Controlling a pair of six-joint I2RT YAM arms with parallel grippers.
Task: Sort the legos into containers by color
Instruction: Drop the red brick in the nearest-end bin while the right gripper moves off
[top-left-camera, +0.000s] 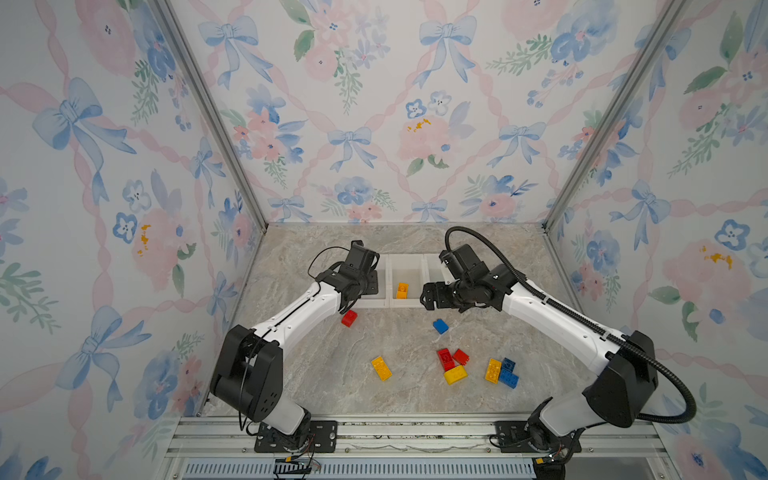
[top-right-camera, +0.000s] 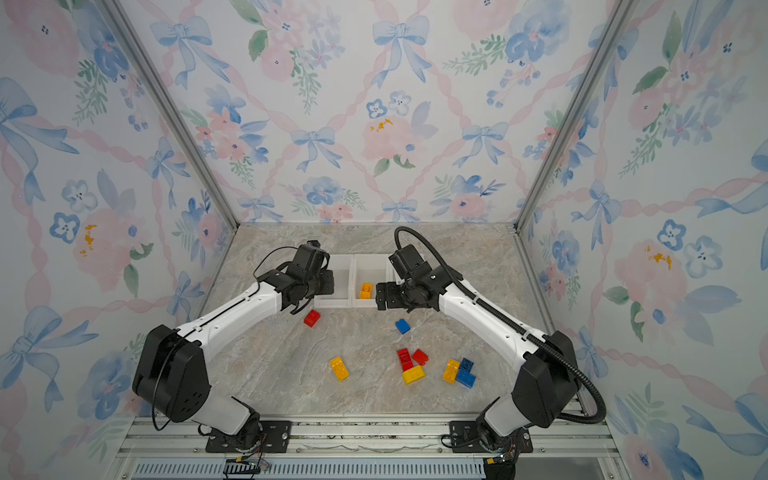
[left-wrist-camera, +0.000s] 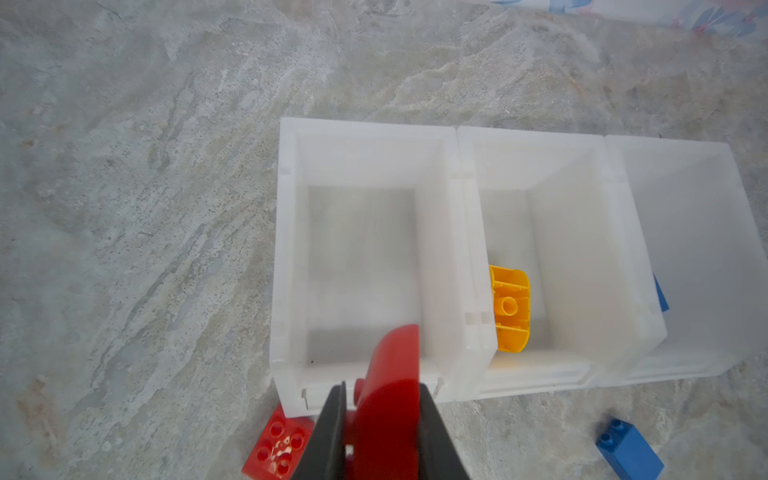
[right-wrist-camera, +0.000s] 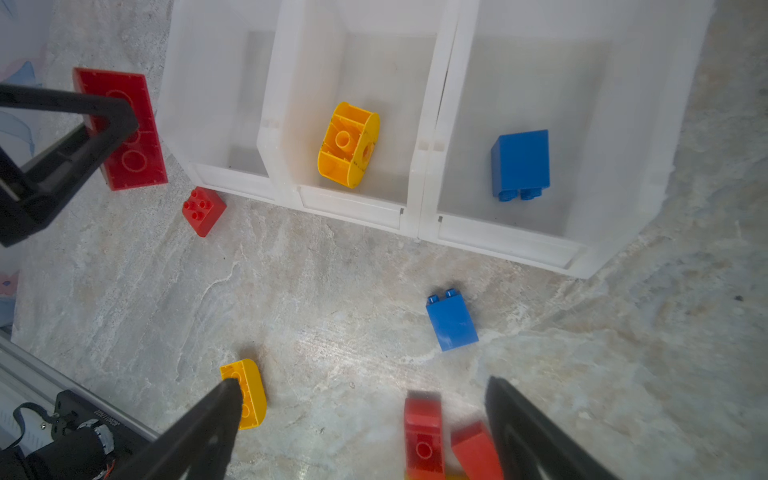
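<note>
We count three bins (left-wrist-camera: 286, 249), twelve bricks (top-left-camera: 440, 326): four reds (top-left-camera: 349, 318), four yellows (top-left-camera: 381, 368), four blues (right-wrist-camera: 519, 164). Left gripper (left-wrist-camera: 380, 395) pinches red brick (left-wrist-camera: 395, 365); right gripper (right-wrist-camera: 363, 384) wide, empty.

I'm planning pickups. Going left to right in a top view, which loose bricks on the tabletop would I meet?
lone red brick, flat yellow brick, lone blue brick, small red brick, right yellow brick, blue pair
</note>
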